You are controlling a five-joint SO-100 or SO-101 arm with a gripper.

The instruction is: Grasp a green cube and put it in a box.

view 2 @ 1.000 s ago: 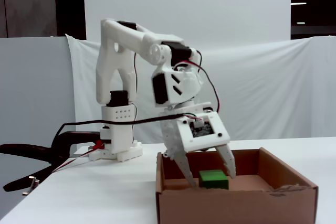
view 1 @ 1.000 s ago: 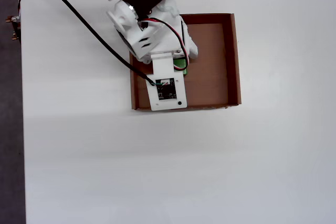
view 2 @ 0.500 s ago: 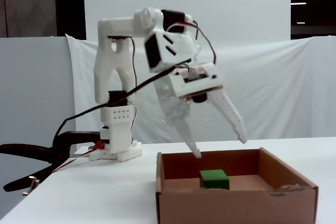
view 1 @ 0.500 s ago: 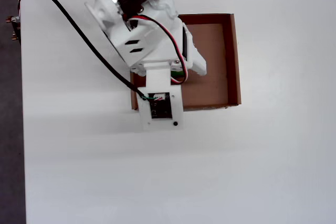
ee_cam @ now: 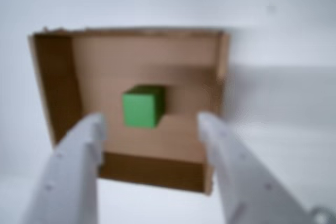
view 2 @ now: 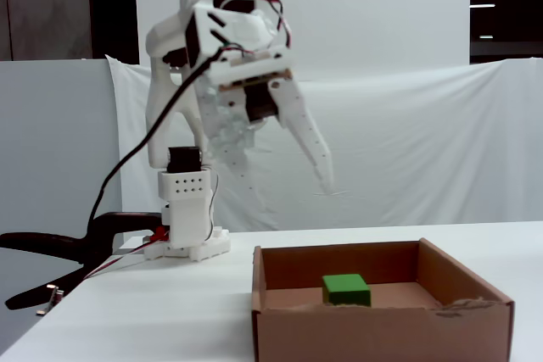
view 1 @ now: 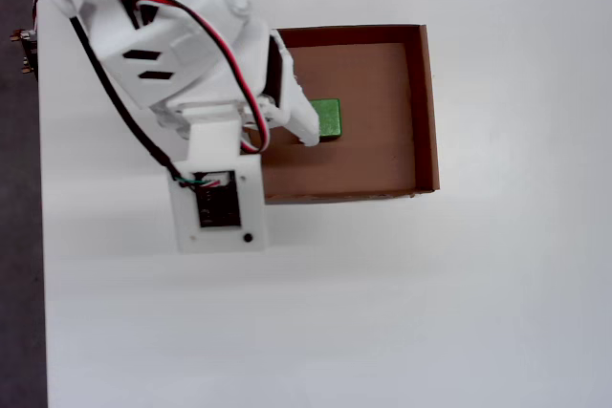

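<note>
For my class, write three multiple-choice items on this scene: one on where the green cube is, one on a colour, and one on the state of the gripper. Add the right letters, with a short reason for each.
1. Where is the green cube?
A. On the floor of the box
B. On the table beside it
C. Between the fingers

2. What colour is the box?
A. White
B. Brown
C. Blue

3. How is the gripper?
A. Shut on the cube
B. Open and empty, raised above the box
C. Open, resting on the box floor

Answers:
1. A: in the overhead and fixed views the cube lies inside the walls.
2. B: all three views show brown cardboard.
3. B: the wrist view shows the fingers spread with nothing between them, and the fixed view shows them well above the box.
</note>
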